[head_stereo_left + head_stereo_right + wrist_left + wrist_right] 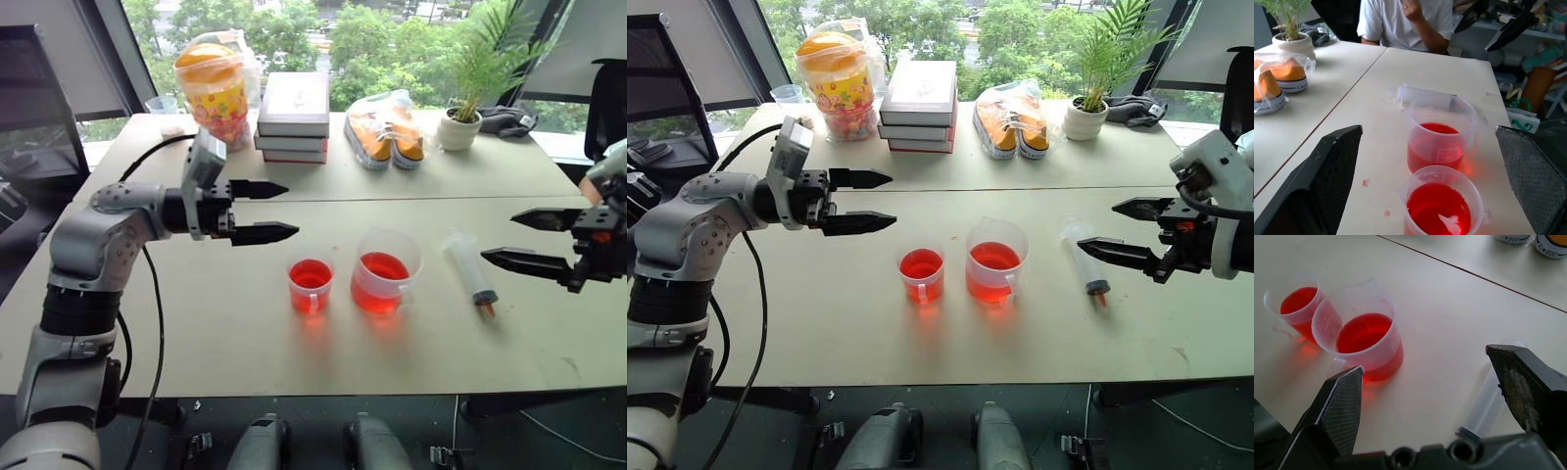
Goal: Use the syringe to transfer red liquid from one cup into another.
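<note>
Red liquid sits in both cups mid-table — small cup [311, 284] just beside the beaker [384, 271] at its 9 o'clock, syringe [470, 270] lying flat at the beaker's 3 o'clock. Left gripper [272, 211] hovers at 10 o'clock and right gripper [524, 238] past the syringe, both spread wide, empty

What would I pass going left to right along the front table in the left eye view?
Left gripper → smaller cup → larger beaker → syringe → right gripper
</note>
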`<state>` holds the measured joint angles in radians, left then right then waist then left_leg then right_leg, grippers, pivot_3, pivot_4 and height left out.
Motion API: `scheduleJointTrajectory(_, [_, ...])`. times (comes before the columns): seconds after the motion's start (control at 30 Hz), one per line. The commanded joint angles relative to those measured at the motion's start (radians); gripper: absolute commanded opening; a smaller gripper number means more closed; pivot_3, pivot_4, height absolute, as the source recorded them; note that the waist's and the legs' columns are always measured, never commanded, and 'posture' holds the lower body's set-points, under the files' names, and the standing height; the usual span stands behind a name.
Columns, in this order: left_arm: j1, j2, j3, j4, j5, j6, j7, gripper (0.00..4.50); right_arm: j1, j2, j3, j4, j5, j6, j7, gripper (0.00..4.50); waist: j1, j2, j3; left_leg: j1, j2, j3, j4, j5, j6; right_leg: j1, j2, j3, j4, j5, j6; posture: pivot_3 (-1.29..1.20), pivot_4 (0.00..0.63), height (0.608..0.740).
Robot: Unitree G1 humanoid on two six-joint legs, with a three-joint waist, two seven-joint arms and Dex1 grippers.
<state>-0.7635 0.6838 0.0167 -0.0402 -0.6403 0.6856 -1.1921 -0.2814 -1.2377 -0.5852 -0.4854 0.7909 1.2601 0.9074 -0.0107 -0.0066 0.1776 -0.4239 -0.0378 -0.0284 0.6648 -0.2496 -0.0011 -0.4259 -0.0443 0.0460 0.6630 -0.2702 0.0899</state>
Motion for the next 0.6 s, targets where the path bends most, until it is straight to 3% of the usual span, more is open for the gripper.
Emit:
scheduleJointTrajectory(0.03, [-0.023,-0.002,0.013,-0.005,-0.005,-0.011,0.002,4.50,0.000,-0.023,-0.048,-0.015,0.014,0.002,-0.004,4.42,0.000,0.000,0.000,0.000,0.000,0.000,0.000,0.000,0.000,0.000,0.000,0.000,0.000,0.000,0.000,0.00,0.150,0.740])
scheduleJointTrajectory(0.6, [-0.044,-0.021,0.003,0.016,0.003,-0.023,-0.014,4.50,0.024,-0.022,-0.049,-0.019,0.027,0.019,-0.033,4.42,0.000,0.000,0.000,0.000,0.000,0.000,0.000,0.000,0.000,0.000,0.000,0.000,0.000,0.000,0.000,0.00,0.150,0.740])
